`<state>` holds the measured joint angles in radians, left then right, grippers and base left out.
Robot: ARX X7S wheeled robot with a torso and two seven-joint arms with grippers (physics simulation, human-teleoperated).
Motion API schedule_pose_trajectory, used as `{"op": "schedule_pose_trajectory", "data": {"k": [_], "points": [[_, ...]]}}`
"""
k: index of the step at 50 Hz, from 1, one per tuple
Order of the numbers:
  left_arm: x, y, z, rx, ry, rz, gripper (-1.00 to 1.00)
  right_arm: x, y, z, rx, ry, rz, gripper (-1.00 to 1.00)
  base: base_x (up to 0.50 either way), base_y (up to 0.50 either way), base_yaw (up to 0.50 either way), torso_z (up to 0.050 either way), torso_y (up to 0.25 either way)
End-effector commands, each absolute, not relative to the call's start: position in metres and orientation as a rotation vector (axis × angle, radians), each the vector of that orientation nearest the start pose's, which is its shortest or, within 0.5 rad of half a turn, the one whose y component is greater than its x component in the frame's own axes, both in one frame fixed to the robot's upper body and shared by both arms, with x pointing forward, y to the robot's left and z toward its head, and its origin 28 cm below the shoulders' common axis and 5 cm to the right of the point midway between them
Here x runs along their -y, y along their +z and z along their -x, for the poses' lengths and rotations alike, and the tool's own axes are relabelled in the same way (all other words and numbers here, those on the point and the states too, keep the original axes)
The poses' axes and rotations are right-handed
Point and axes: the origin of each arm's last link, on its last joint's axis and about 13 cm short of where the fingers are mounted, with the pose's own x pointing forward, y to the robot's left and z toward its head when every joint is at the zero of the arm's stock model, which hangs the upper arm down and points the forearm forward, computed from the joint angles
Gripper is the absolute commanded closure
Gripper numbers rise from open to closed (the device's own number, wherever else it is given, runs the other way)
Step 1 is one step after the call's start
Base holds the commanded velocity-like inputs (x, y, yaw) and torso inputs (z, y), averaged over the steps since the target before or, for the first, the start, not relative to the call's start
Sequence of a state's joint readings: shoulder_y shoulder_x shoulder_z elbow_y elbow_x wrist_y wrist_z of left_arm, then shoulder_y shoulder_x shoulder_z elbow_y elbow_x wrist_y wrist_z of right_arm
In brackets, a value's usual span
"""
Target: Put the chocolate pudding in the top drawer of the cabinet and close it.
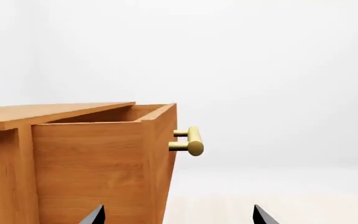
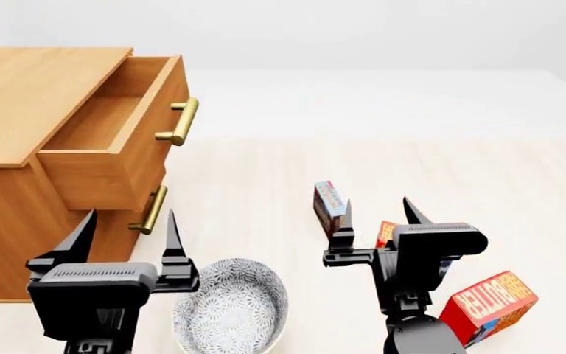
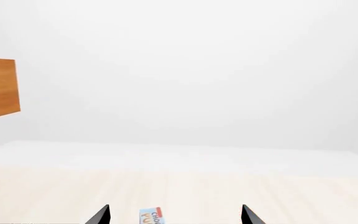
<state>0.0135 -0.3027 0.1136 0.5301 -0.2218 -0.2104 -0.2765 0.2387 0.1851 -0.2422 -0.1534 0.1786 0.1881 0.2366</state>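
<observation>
Left tool (image 2: 126, 228): nearest to us, low by the cabinet. Its two fingers stand wide apart. It holds nothing and touches nothing.
Bowl (image 2: 232, 310): a dotted bowl just beside the left tool, on the bench (image 2: 263, 192). It is not part of the job.
Right tool (image 2: 376, 214): fingers wide apart and holding nothing. It sits just in front of the pudding, lined up, I think, to go pick it up.
Butter (image 2: 488, 304): a red box lying tilted by the right arm. A second red box peeks out behind the right tool. Leave both.
Pudding (image 2: 329, 206): a thin box standing on its edge on the bench, blue face showing. It is near the right tool but apart from it, and well apart from the drawer.
Drawer (image 2: 116, 125): the top one, pulled out and with nothing inside, so it is ready for the pudding.
Handle (image 2: 180, 122): a gold bar on the drawer front, good for pushing it shut later.
Cabinet (image 2: 27, 96): the big wood box, farthest back on the left.
</observation>
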Motion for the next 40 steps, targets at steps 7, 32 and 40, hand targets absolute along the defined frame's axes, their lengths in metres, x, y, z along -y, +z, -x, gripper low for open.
{"op": "schedule_pose_trajectory", "data": {"k": [7,32,40], "points": [[-0.229,0.137,-0.198,0.348,0.038,-0.057,-1.00,0.086,0.083,-0.255,0.160,0.033,0.025,-1.00,0.00,0.00,0.00,0.000,0.000],[-0.236,0.202,-0.214,0.415,0.020,-0.116,-1.00,0.085,0.085,-0.255,0.159,0.039,0.027,-1.00,0.00,0.00,0.00,0.000,0.000],[-0.237,0.219,-0.220,0.401,0.010,-0.142,-1.00,0.086,0.084,-0.255,0.159,0.038,0.029,-1.00,0.00,0.00,0.00,0.000,0.000]]}}
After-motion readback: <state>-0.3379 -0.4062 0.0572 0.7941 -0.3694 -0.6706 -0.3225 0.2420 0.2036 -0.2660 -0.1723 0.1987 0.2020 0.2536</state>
